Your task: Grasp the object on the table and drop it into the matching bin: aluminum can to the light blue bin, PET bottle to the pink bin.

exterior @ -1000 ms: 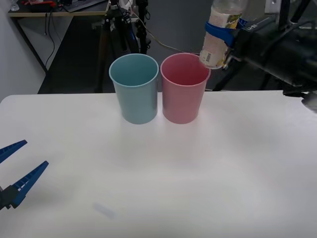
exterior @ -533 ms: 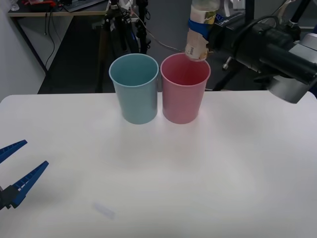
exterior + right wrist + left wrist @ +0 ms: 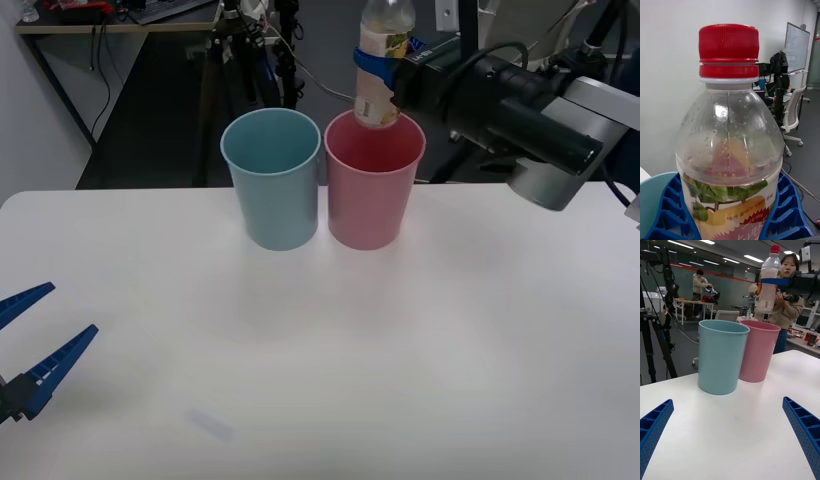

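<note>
PET bottle (image 3: 379, 62) clamped in rt fingers (image 3: 790, 210) over pink bin (image 3: 372, 180); lt fingers (image 3: 40, 370) spread above white table (image 3: 400, 350)

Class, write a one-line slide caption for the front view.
Right end effector holds the PET bottle upright above the pink bin, beside the light blue bin.

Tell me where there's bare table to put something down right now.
The white table is bare in front of the light blue bin and pink bin, and to both their sides. The back centre is crowded: the bins stand close together, with the right gripper holding the PET bottle above the pink one. The left gripper sits open at the near left corner.
</note>
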`<action>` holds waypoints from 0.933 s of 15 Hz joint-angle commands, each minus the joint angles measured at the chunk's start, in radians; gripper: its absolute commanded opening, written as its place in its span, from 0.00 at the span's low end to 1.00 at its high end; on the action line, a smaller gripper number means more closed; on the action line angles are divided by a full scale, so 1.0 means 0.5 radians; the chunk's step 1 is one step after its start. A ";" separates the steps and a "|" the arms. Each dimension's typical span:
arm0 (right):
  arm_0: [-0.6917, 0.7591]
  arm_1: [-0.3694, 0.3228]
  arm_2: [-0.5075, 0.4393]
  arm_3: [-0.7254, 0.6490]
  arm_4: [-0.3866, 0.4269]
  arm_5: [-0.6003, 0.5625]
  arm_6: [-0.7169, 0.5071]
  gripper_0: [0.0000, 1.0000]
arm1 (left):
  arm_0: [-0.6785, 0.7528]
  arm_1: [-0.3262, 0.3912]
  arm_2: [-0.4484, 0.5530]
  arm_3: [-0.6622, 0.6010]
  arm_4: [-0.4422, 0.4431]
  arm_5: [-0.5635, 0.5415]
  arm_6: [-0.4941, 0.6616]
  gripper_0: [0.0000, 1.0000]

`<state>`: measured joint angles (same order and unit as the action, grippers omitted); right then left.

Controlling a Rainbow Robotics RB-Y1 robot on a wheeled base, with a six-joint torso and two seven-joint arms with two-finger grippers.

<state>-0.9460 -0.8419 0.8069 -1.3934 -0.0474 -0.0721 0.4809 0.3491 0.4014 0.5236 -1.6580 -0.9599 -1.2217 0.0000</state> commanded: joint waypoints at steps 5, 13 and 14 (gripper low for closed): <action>-0.004 0.042 -0.012 0.038 0.070 0.000 -0.008 1.00 | 0.000 0.000 0.000 0.000 0.000 0.000 0.000 1.00; -0.001 0.033 -0.012 0.019 0.073 0.000 -0.023 1.00 | 0.000 0.000 0.000 0.000 0.000 0.000 0.000 1.00; -0.001 0.030 -0.012 0.016 0.073 -0.003 -0.023 1.00 | 0.000 0.000 0.000 0.000 0.000 0.000 0.000 1.00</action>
<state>-0.9468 -0.8254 0.8009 -1.3836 -0.0108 -0.0724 0.4692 0.3491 0.4014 0.5236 -1.6580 -0.9599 -1.2217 0.0000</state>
